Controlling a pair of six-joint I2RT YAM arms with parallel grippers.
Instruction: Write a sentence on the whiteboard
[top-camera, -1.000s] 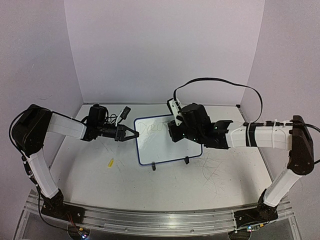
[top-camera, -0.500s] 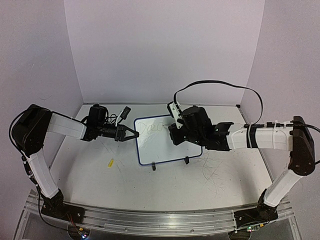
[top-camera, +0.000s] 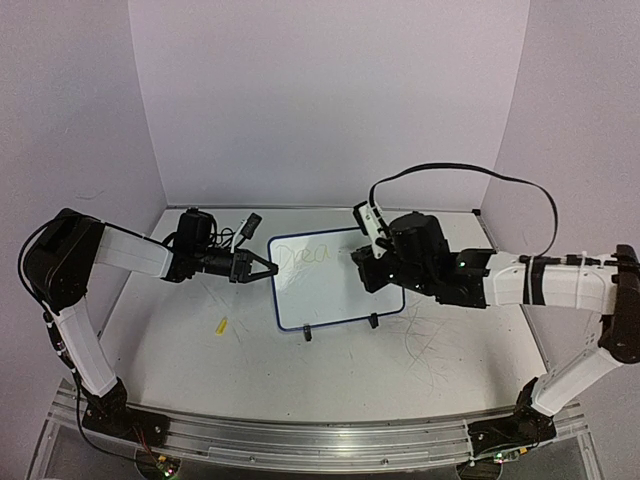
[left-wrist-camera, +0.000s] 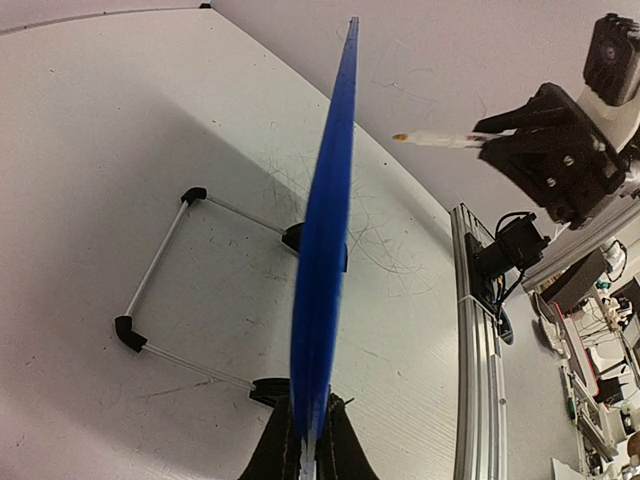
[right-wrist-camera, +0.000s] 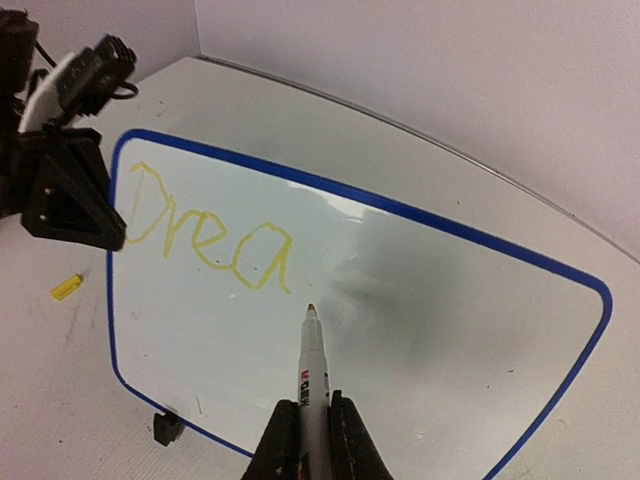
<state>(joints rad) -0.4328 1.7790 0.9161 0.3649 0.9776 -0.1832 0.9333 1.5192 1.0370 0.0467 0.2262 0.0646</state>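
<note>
Lilac walls box in a big scuffed white surface (top-camera: 250, 370), grey scratch marks all over it. Standing near the middle, tilted back on its thin wire stand (left-wrist-camera: 160, 265) and two black clip feet (top-camera: 308, 334), is the small white whiteboard with the blue rim (top-camera: 325, 290).

Over on the left, the left end effector (top-camera: 270, 268) is pinched tight on the board's left edge; the left wrist view has the blue rim running edge-on right out of its closed fingers.

On the right, the right end effector (right-wrist-camera: 308, 425) is closed narrow around a slim white marker pen (right-wrist-camera: 312, 365), pointing it at the board's face. Its tip sits just beside and below the last letter, and the left wrist view shows a small gap between tip and board.

The yellow handwritten letters (right-wrist-camera: 205, 230) read "Drea" so far, up in the board's top-left corner.

And a little yellow pen cap (top-camera: 221, 326) lies on the surface, left of the board.
</note>
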